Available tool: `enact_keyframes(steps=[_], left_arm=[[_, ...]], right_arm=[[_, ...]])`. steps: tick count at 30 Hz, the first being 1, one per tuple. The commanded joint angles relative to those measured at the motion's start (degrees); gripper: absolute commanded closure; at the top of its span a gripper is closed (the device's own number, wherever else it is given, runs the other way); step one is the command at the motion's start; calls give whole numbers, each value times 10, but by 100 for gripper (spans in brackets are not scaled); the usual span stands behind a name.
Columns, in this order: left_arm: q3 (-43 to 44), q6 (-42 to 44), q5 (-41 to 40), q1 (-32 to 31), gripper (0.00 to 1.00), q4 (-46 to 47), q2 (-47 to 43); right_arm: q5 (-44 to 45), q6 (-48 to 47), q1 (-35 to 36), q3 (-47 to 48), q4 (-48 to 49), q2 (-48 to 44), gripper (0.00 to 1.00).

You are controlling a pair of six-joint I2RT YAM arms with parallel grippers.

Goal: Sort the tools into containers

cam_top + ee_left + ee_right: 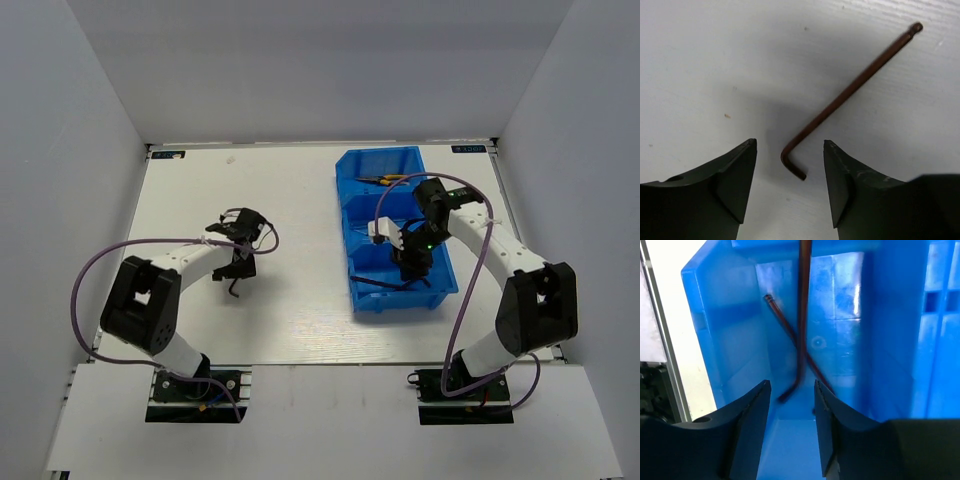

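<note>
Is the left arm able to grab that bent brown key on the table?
Probably yes. Its jaws stand open, one each side of the hex key, which lies bare on the table.

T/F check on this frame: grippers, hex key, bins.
1. The left gripper is open over a hex key lying on the table. True.
2. The right gripper is shut on a screwdriver. False: it is open and holds nothing.
3. Yellow-handled pliers lie in the far blue compartment. True.
4. The compartment below the right gripper is empty. False: thin brown tools lie crossed in it, one L-bent.
</note>
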Motion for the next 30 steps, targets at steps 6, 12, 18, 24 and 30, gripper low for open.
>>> enact_keyframes(steps=[6,12,18,24,30], left_arm=[[56,116,62,41,46,61,70],[40,155,140,57,52,91,102],[16,167,163,64,74,102,136],[31,185,243,69,95,102,171],[77,185,291,57,100,108,137]], right_arm=[[-60,6,-22,18,-6,-51,51],[-100,51,-40,36,10,-68,51],[-126,73,-57,48,15,-67,51],[-151,87,-69,63,15,-63,51],[-160,93,-72,63,9,-64,51]])
